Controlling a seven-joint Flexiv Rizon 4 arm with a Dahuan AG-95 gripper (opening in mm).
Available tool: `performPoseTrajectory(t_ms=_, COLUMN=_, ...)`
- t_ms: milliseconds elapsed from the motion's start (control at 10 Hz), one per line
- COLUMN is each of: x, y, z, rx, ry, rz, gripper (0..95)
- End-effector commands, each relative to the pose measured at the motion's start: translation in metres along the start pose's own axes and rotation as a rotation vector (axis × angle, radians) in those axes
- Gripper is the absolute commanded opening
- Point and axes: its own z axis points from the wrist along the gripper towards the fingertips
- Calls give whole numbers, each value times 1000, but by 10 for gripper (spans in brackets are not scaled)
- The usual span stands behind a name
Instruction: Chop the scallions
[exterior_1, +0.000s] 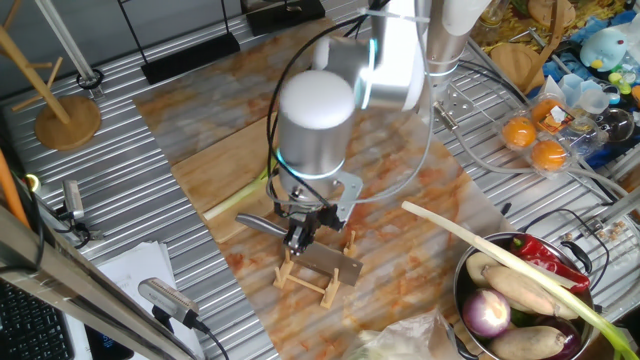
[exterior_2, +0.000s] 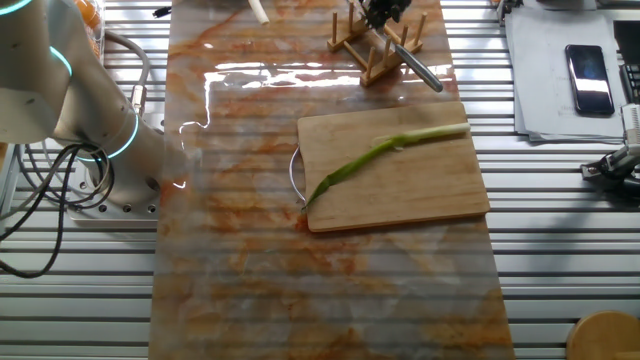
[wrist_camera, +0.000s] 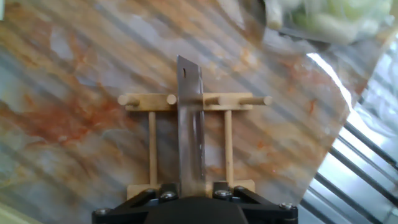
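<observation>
Scallions, a single slim stalk fading from pale whitish root to green tip, lie diagonally across the rectangular wooden cutting board, right of centre in the other fixed view. Above it, at the frame's top, a small wooden dowel rack stands on the marbled orange mat. The steel cleaver sits edge-down in the rack, and the black two-finger gripper is closed narrowly around its blade.
</observation>
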Motion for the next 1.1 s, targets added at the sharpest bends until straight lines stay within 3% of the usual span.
performPoseTrajectory(t_ms=100, x=-3, y=6, z=-1, rx=0, ry=-14, rz=-20, gripper=190)
performPoseTrajectory(t_ms=200, x=-3, y=8, z=0, rx=5, ry=-20, rz=-21, gripper=190)
performPoseTrajectory(t_ms=300, x=-3, y=8, z=0, rx=2, ry=-34, rz=-12, gripper=380)
performPoseTrajectory(t_ms=600, x=-3, y=7, z=1, rx=-4, ry=2, rz=-8, gripper=380)
performPoseTrajectory(t_ms=1100, x=-5, y=12, z=12, rx=-10, ry=4, rz=-6, gripper=380)
